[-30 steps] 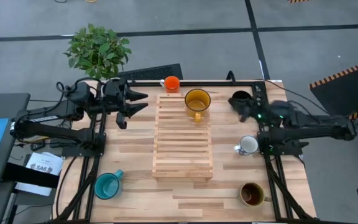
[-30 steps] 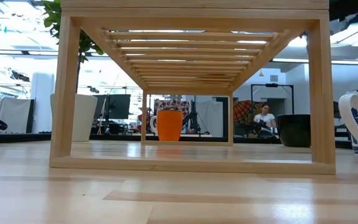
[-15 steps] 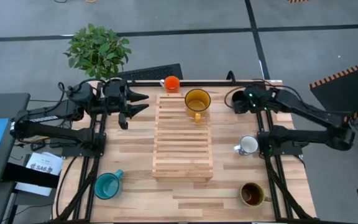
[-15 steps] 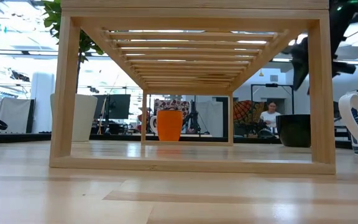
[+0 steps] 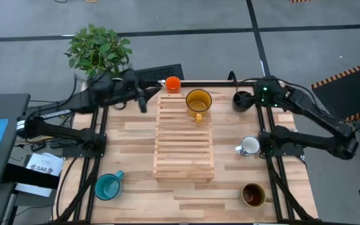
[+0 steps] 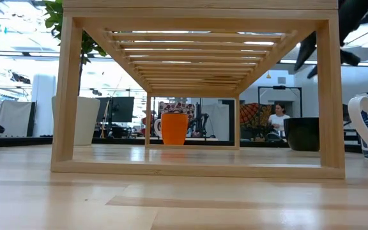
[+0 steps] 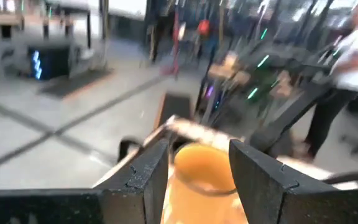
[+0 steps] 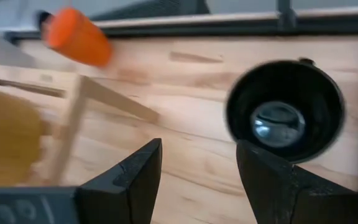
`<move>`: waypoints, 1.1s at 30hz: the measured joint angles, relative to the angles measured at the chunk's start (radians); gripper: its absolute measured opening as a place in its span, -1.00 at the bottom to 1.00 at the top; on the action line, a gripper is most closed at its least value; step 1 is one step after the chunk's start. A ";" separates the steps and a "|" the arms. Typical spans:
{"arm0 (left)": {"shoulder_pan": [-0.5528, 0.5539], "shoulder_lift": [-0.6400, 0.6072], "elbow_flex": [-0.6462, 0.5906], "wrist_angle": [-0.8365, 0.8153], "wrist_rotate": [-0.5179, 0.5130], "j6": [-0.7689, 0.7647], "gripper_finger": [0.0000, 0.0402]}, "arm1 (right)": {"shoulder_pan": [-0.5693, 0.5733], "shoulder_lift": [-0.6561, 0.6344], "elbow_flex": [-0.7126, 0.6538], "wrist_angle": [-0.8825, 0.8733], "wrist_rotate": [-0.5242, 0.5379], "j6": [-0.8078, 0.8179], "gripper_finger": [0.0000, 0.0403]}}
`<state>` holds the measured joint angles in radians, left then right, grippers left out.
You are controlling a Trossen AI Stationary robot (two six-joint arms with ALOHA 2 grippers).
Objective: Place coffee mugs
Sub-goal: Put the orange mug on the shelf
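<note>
With its fingers (image 8: 129,180) spread apart and empty, the right gripper (image 5: 259,95) hovers beside the black mug (image 5: 241,100) at the surface's (image 5: 130,156) far right corner; for a clean pick I'd centre one finger inside the rim before closing. Left gripper (image 5: 141,97), fingers likewise apart, points at the amber-yellow mug on the slatted rack (image 5: 183,144).

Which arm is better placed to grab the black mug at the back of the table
Probably the right. In the high view the right gripper hovers just beside the black mug, and its wrist view shows open fingers facing that mug. The left gripper is across the wooden rack, near the orange mug.
</note>
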<state>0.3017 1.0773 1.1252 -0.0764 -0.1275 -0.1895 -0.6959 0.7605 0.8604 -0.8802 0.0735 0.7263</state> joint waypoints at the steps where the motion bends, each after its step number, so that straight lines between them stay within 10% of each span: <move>1: 0.030 0.038 0.040 -0.065 0.016 -0.007 -0.24 | 0.000 -0.011 0.007 0.000 -0.002 0.006 0.16; 14: 0.336 0.590 0.502 -0.598 0.170 0.041 -0.24 | 0.036 -0.022 0.014 -0.001 -0.004 0.069 0.16; 33: 0.449 0.886 0.521 -0.556 0.169 -0.084 -0.24 | 0.101 -0.001 0.014 -0.001 0.004 0.139 0.16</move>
<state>0.7503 1.9631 1.6463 -0.6321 0.0411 -0.2732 -0.5953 0.7593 0.8742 -0.8810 0.0772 0.8656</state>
